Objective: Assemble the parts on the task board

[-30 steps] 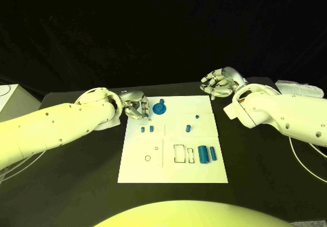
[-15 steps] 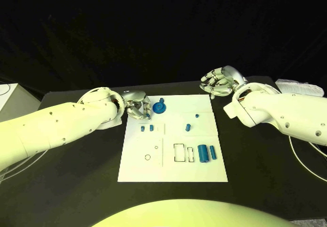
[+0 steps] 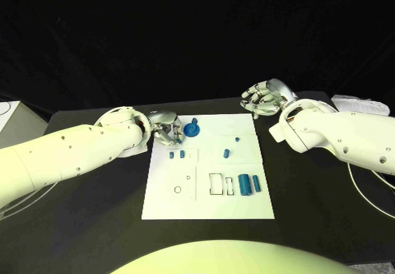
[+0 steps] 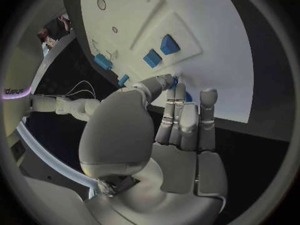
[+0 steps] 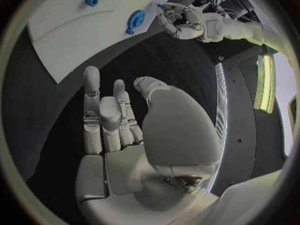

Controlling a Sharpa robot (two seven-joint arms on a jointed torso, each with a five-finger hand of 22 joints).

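Observation:
The white task board [image 3: 206, 205] lies mid-table. At its far left corner a blue disc [image 3: 192, 130] lies flat, and my left hand [image 3: 167, 128] pinches a small blue piece beside it between thumb and fingertips [image 4: 170, 85]. The right wrist view shows the disc [image 5: 135, 20] lying flat beside that hand [image 5: 181, 20]. Two small blue pieces [image 3: 177, 154] stand close to the left hand, and another [image 3: 226, 153] stands mid-board. Two blue cylinders [image 3: 250, 184] lie at the right. My right hand [image 3: 263, 98] hovers off the board's far right corner, fingers loosely bent and holding nothing.
A rectangular slot [image 3: 216, 184] and two round holes [image 3: 178, 190] mark the board's near half. A white cloth-like bundle [image 3: 358, 105] lies at the table's far right. A pale box [image 3: 15, 120] stands past the table's left edge.
My left hand and the blue disc have stayed almost in place. The right hand has barely moved.

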